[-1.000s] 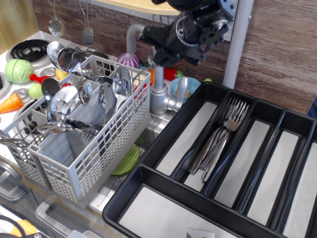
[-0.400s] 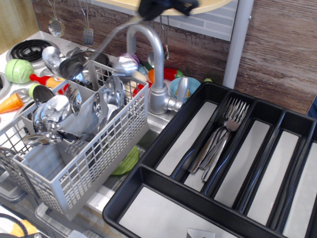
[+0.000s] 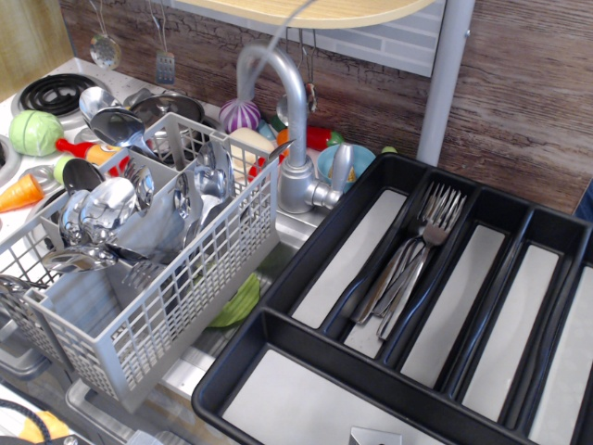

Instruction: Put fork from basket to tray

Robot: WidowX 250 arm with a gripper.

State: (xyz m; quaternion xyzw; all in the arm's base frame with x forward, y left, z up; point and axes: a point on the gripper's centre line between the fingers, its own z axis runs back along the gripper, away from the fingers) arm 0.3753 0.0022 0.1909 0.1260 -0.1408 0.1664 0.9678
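Note:
The light grey lattice basket (image 3: 185, 297) stands at the left, packed with shiny spoons (image 3: 102, 204). The tines of a fork (image 3: 144, 273) show low in its front compartment. The black tray (image 3: 306, 250) fills the right half. Several silver forks (image 3: 417, 250) lie in its second long compartment, tines toward the wall. My gripper is out of view above the top edge. A thin blurred silvery streak (image 3: 283, 28) slants down from the top edge over the faucet; I cannot tell what piece of cutlery it is.
A silver faucet (image 3: 289, 120) arches between basket and tray over a sink with a green plate (image 3: 236, 301). Toy vegetables, pots and a stove burner (image 3: 51, 93) sit behind the basket. A grey post (image 3: 445, 79) stands behind the tray, under a wooden shelf.
The gripper rose from over the basket and left the frame at the top, drawing a long thin piece of cutlery up with it. The basket shifted toward the front left.

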